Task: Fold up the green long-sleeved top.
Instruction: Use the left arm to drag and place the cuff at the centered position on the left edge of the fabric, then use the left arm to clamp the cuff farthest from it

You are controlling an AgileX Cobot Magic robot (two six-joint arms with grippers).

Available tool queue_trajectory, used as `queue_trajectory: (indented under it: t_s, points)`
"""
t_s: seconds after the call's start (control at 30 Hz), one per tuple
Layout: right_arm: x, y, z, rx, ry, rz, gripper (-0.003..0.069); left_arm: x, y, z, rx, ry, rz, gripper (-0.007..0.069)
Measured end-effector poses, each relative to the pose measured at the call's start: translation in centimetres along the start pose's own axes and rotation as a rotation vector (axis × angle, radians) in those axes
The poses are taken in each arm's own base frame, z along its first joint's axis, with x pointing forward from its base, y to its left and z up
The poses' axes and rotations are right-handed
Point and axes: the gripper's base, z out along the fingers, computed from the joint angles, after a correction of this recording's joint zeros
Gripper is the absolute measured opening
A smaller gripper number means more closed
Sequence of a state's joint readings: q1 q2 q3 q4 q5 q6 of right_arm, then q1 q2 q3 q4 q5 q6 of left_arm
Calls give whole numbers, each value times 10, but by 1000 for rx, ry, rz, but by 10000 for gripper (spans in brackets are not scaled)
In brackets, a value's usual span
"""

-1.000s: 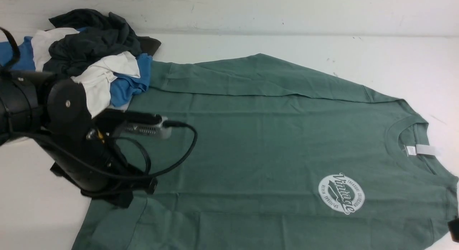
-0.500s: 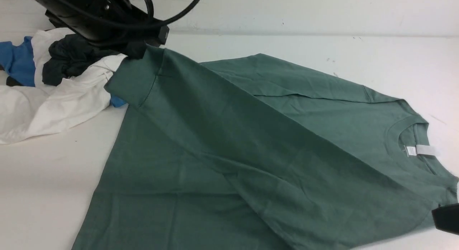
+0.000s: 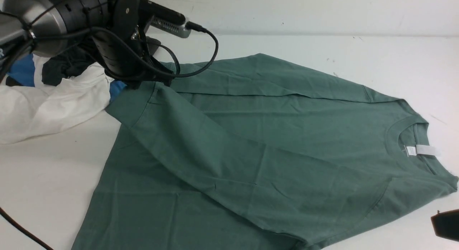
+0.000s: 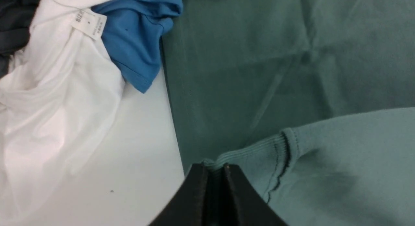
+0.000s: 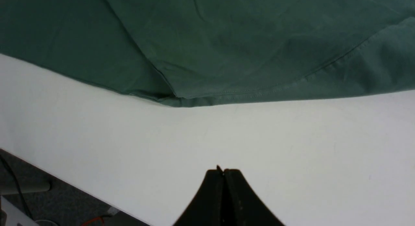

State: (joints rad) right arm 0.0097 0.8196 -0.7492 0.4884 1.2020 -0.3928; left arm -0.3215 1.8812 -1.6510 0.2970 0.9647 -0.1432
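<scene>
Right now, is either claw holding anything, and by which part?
The left gripper pinches the top by its ribbed sleeve cuff. The right gripper is shut, holding nothing.

Desk crowded: a green top (image 3: 272, 142) covers most of the desk (image 3: 358, 45), leaving bare strips along the far edge, at the far right corner and down the left edge. A heap of clothes, white shirt (image 3: 53, 103), blue shirt (image 3: 21, 69) and dark grey shirt (image 3: 64, 65), blocks the far left corner, with the left arm (image 3: 107, 38) and its looping cable (image 3: 200, 63) above it. The left gripper (image 4: 215, 169), pinched on the cuff (image 4: 253, 154), sits near the blue shirt. The right gripper (image 5: 223, 171), closed, hovers over open desk by the near edge. A thin cable (image 3: 21, 228) crosses the near left corner.
</scene>
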Motion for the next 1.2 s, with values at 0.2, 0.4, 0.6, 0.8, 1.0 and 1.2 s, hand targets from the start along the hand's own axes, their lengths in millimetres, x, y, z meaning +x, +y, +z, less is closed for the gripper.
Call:
queue_trajectory:
  t_s: [0.2, 0.4, 0.6, 0.8, 1.0, 1.2]
  points:
    - [0, 0, 0, -1, 4, 0, -15, 1, -3, 15, -11, 25, 17, 27]
    - [1, 0, 0, 2, 7, -2, -13, -1, -3, 23, -33, 7, 40, 78]
    - [2, -5, 2, 45, 39, -12, -10, -1, 3, 22, -88, 17, 69, 254]
    - [-1, -10, 13, 24, 112, 13, -10, 6, 5, 21, -116, 99, 65, 325]
    - [-13, -1, 25, 6, 164, -58, -10, 19, -5, 4, 39, 216, -7, 48]
    - [-45, -18, 24, 211, 122, 48, -8, 35, -32, -41, 253, 194, 23, -4]
